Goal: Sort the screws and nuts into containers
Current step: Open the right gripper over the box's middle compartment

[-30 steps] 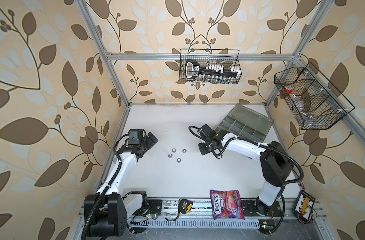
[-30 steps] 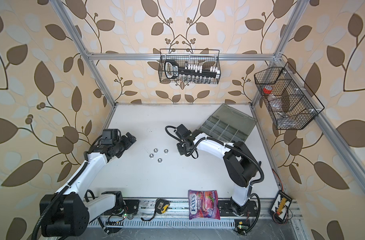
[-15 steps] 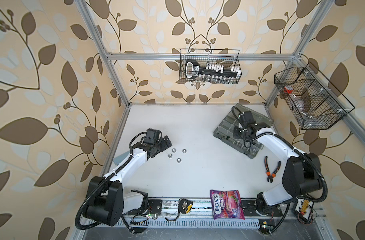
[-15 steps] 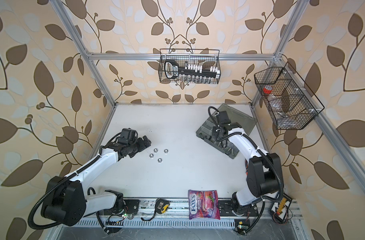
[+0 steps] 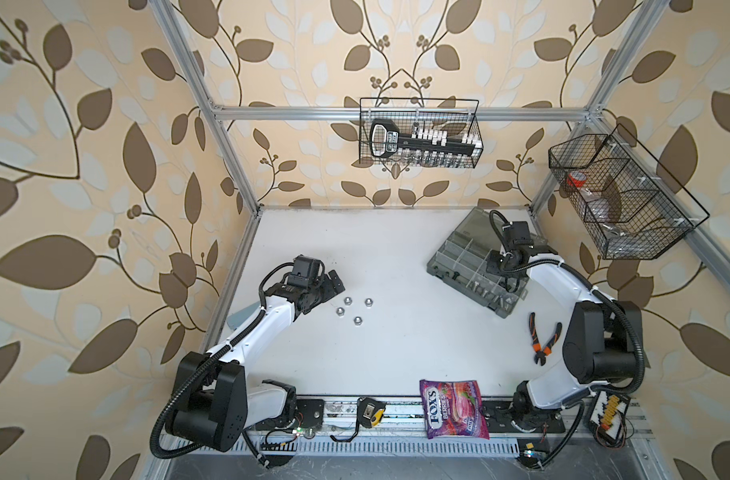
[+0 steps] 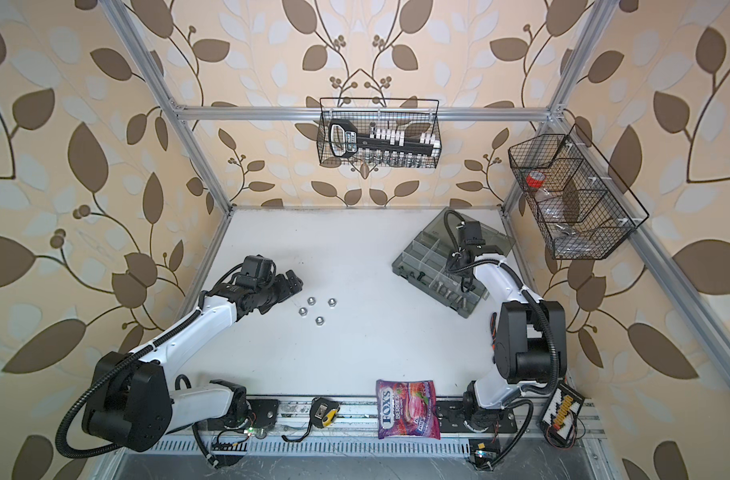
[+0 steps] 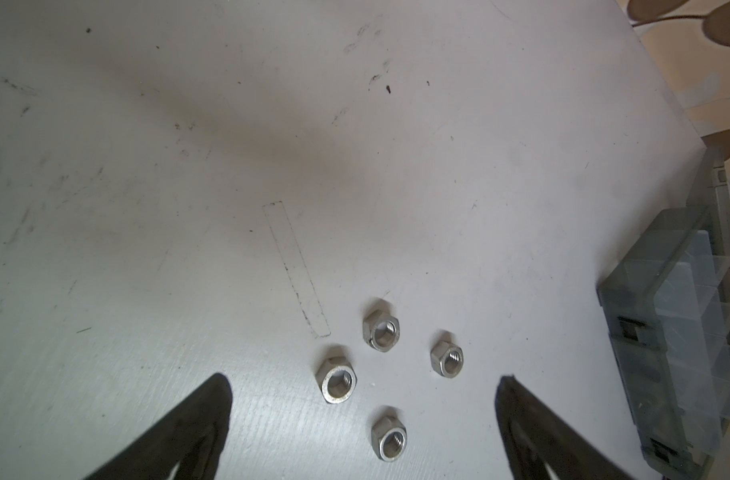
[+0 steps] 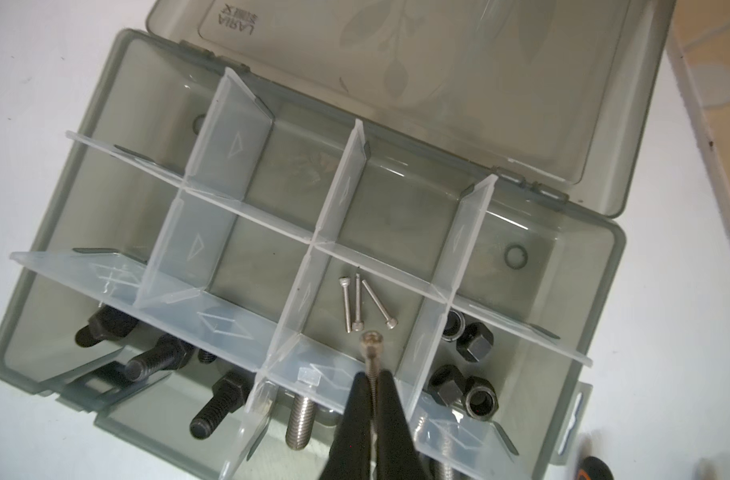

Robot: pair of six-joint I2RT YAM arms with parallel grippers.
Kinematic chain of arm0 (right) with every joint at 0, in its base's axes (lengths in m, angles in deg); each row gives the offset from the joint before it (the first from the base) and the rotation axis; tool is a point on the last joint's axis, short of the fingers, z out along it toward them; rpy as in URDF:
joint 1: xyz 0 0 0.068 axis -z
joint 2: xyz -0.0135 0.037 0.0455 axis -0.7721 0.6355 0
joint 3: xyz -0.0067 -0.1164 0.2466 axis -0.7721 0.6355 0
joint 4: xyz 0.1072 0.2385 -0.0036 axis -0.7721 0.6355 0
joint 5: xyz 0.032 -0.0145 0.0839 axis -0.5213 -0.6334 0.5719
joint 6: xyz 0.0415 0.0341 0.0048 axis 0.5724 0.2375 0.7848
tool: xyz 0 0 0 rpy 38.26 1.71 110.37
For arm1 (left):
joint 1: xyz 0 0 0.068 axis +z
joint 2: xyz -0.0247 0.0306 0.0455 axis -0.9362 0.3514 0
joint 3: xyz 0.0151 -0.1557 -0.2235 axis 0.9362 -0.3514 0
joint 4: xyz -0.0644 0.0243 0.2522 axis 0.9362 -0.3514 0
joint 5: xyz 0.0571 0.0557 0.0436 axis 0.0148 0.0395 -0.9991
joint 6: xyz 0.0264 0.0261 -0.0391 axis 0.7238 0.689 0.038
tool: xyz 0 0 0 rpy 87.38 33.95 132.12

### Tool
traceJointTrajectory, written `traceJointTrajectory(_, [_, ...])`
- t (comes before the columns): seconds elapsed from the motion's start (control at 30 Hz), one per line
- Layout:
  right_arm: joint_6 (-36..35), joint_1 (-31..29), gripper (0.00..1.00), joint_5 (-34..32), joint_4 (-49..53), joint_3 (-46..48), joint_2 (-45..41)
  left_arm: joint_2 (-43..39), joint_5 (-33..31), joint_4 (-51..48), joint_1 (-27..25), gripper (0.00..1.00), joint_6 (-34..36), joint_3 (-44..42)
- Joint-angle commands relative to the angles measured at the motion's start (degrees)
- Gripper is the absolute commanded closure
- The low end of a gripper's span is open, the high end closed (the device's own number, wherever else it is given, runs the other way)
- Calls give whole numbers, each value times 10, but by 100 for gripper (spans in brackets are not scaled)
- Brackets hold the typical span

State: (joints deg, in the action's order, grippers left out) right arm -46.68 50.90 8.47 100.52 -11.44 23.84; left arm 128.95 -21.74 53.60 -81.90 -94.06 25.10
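The left arm reaches low from its front-left base, forearm slanting toward the middle of the white tabletop [image 5: 396,357], close to the table's left rail. The left gripper [image 7: 363,384] tilts down with jaws spread wide, hovering just short of four shiny silver hexagonal nuts [image 7: 381,329] that lie clustered and untouched. Broad bare table separates them from the grey translucent plastic organizer box [image 8: 126,104] near the back right corner, lid open toward the wall. The right arm's elbow stands high by the right edge, forearm reaching back over the box. The right gripper [image 8: 372,376] has jaws pressed on a thin silver screw [image 8: 370,353], above a divider beside three thin screws [image 8: 357,305]. Orange-handled pliers [image 5: 542,338] lie near the right edge.
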Motion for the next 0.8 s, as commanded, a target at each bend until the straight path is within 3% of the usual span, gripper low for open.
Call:
traceJointTrajectory(0.0, [-5,1,100,3,-9,-13,22,-14,-10,0,-5,1,2,21])
traceJointTrajectory(0.3, [-7,1,100,-4,-13,-30,68,-13,-11,-2,-5,1,3,21])
traceJointTrajectory(0.4, [-7,1,86,-6,-13,-33,72,-14,-12,-1,-5,1,3,21])
traceJointTrajectory(0.53, [-6,1,76,-6,-13,-30,66,-16,-14,-4,-5,1,4,20])
traceJointTrajectory(0.77, [-4,1,72,16,-5,-30,30,-19,-15,-7,-6,1,3,18])
